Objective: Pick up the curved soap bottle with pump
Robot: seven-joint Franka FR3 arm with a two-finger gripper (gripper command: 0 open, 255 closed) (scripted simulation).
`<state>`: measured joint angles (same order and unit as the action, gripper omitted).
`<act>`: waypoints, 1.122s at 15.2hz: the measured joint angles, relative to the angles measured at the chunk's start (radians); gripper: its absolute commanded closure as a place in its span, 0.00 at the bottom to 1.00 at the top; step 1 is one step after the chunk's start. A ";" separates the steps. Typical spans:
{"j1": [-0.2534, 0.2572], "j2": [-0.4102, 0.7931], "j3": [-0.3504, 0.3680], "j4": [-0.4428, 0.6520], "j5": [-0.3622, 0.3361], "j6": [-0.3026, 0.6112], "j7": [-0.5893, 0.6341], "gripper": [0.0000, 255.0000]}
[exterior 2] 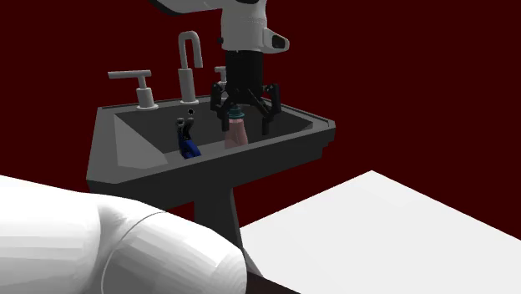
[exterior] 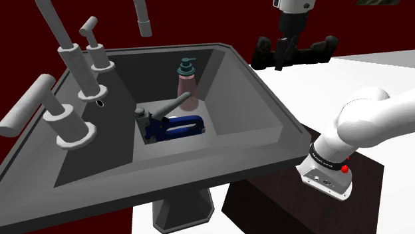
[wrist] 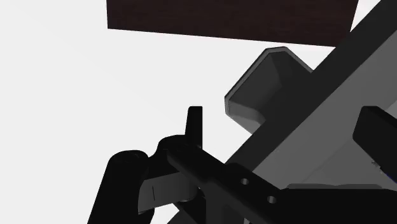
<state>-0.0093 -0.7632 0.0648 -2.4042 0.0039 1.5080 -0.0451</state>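
pincer [exterior: 292, 56]: being held released, empty | risk: soap bottle [exterior: 187, 86] being toppled against stapler [exterior: 169, 125] in sink [exterior: 279, 114] | cause: pump [exterior: 187, 65] being clipped on descent

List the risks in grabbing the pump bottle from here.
1. The blue stapler lies right beside the soap bottle in the sink; a lowering finger may strike it.
2. The bottle stands close to the sink's inner wall, so the wide-open gripper could clip that wall or the rim.
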 measured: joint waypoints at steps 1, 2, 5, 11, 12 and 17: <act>0.000 0.000 0.000 0.000 0.000 0.000 0.000 0.00; 0.001 0.013 0.005 0.007 0.004 0.006 0.006 0.00; 0.009 0.111 0.043 0.080 0.027 0.035 0.052 0.00; 0.017 0.317 0.115 0.241 0.051 0.089 0.147 0.00; 0.018 0.353 0.125 0.269 0.051 0.097 0.162 0.00; 0.025 0.539 0.179 0.446 0.038 0.112 0.247 0.00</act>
<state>0.0162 -0.2237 0.2437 -1.9583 0.0423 1.6204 0.2015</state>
